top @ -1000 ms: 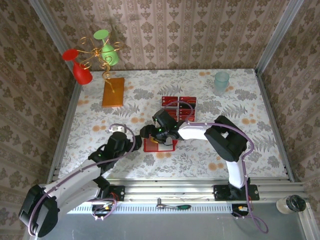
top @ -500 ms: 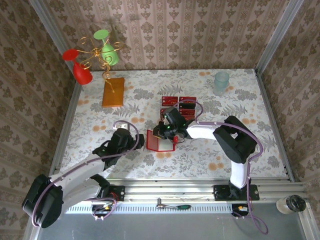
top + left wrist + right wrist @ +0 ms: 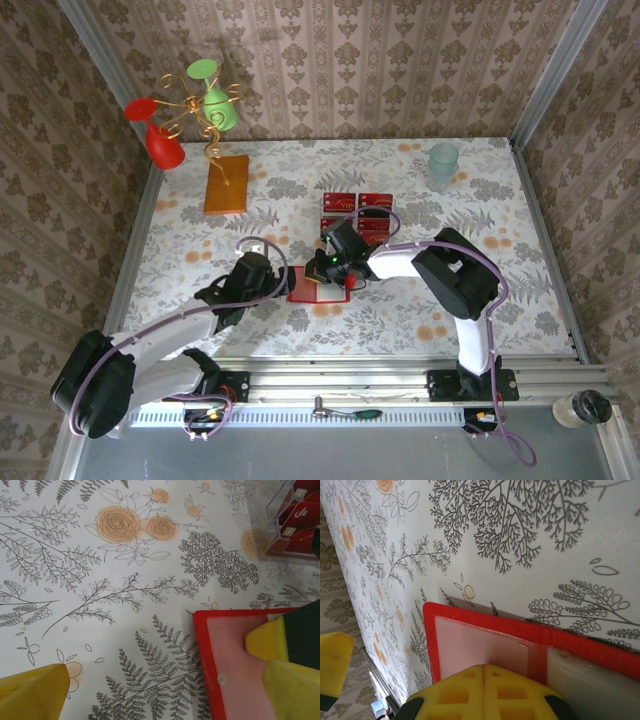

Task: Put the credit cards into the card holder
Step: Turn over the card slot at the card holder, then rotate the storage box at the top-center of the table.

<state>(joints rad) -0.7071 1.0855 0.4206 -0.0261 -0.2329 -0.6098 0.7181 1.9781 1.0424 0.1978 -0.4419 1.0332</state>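
As your left arm edges nearer the card holder (image 3: 308, 292), your right gripper (image 3: 484, 672) has snapped shut over its pale lining.
Left gripper (image 3: 165, 680) low at the holder's left edge, fingers wide apart; right forearm reaching left, fingers pressed together; holder lies open mid-table, just in front of the credit cards (image 3: 375, 203); card markings too small to read.

A: Where's the holder (image 3: 303, 290)?
B: Middle of the bench (image 3: 520, 290), under the right tool (image 3: 322, 275); the left tool (image 3: 283, 284) straddles its left edge.
A: And the cards (image 3: 358, 212)?
B: Just behind it. Slab (image 3: 226, 184) back left, cup (image 3: 443, 165) back right.
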